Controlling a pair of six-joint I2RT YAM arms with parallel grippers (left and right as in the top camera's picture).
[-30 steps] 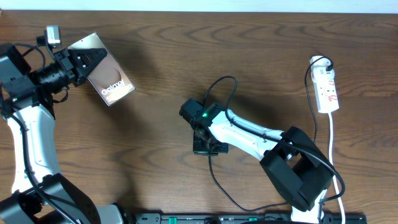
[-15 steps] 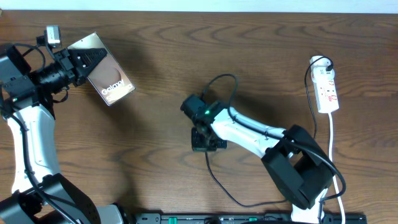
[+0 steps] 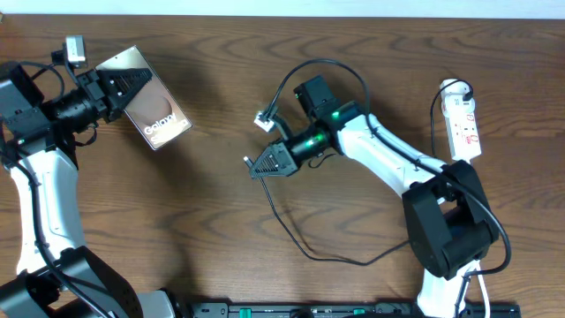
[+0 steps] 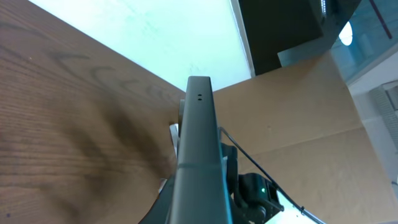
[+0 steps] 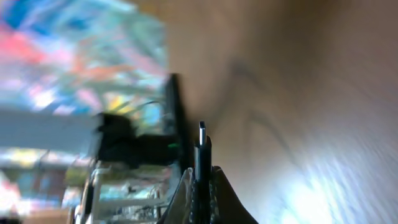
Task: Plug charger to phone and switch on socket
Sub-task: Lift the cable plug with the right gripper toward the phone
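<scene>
My left gripper (image 3: 119,91) is shut on the phone (image 3: 157,113), a grey-brown slab with white lettering, and holds it tilted above the table's upper left. In the left wrist view the phone (image 4: 199,149) shows edge-on, end pointing away. My right gripper (image 3: 264,164) is shut on the charger's plug (image 3: 248,160), tip pointing left toward the phone, well apart from it. In the right wrist view the plug tip (image 5: 202,135) sticks up from the shut fingers (image 5: 202,182). The black cable (image 3: 291,234) loops over the table. The socket (image 3: 464,124), a white power strip, lies at the far right.
A small white camera (image 3: 263,118) sits on the right arm's wrist. The strip's white cord (image 3: 472,203) runs down the right edge. A black rail (image 3: 353,310) lies along the front edge. The right arm shows beyond the phone in the left wrist view (image 4: 258,194).
My right gripper has risen from the table's middle and swung up and left with the plug, now pointing at the phone. The cable has shifted with it. The left arm has not moved.
</scene>
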